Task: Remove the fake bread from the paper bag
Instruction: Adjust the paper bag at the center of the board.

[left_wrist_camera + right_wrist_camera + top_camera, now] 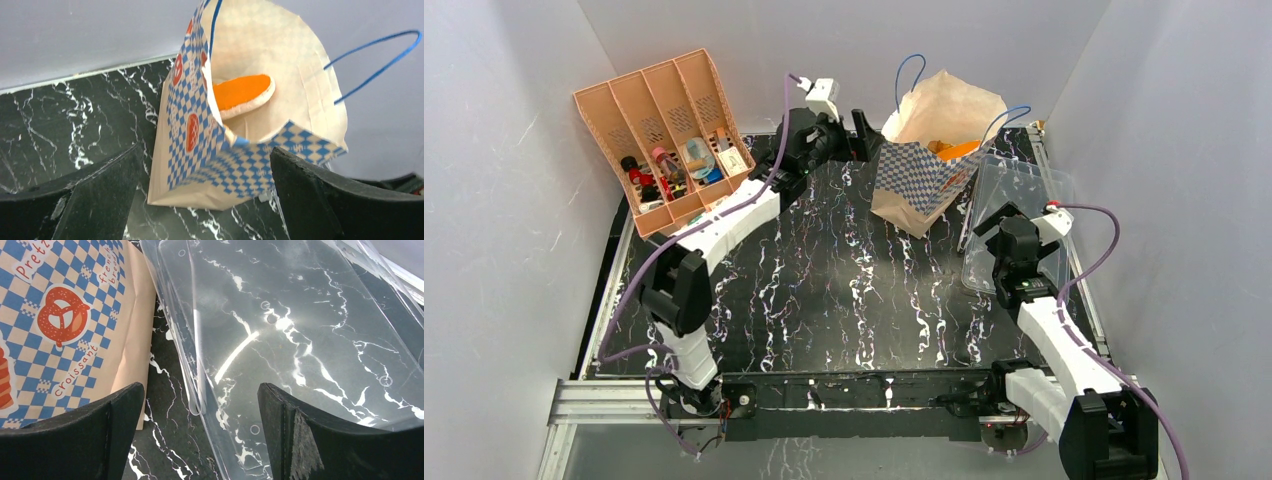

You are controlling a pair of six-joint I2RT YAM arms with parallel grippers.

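The left end effector [205,149] stands with its jaws spread wide and nothing between them, held at the far side of the tabletop [824,280], just beside the left face of the paper bag [924,175]. Whether a finger touches the paper cannot be told. From the left wrist view the bag sits ahead of the two dark fingers, its mouth gaping toward the camera and its blue cord handles arching up.

The fake bread [242,92] is inside the bag: one long orange-topped loaf leans against the pale inner wall, its end showing below the rim. Another, brownish piece can be made out beside it.

The right end effector [201,386] is also wide open and empty, hovering over the near left edge of the clear plastic tray [1024,180]. The tray lies flat on the tabletop just to the right of the bag, whose checkered side shows at the left of the right wrist view.

An orange slotted organiser [624,110] leans at the far left, well apart from the bag, with small items in its lower compartments
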